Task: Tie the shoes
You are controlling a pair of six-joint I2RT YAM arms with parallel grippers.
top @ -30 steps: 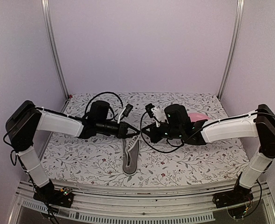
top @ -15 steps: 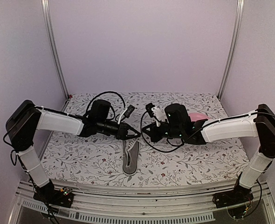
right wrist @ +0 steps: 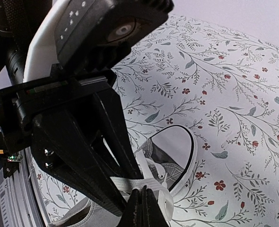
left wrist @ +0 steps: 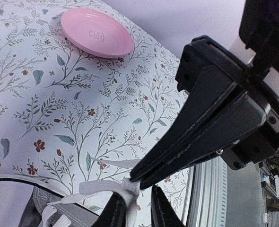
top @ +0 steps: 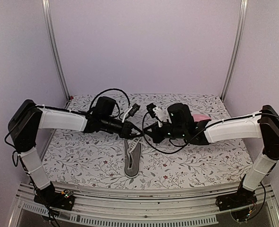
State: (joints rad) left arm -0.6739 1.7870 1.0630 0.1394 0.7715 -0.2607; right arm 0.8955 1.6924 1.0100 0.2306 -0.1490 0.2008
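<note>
The grey sneaker lies on the floral table, toe toward the back. Its white laces rise to where both grippers meet above its collar. My right gripper is shut on a flat white lace; in the left wrist view its closed fingers pinch a lace at their tip. My left gripper is slightly open, and that lace hangs in the gap against one finger. The shoe's heel opening shows below. From above, the left gripper and right gripper almost touch.
A pink round plate sits at the back right behind the right arm; it also shows in the left wrist view. Black cables loop over both wrists. Metal posts stand at the back corners.
My left gripper has opened slightly above the shoe. The right gripper has held its place with the lace.
</note>
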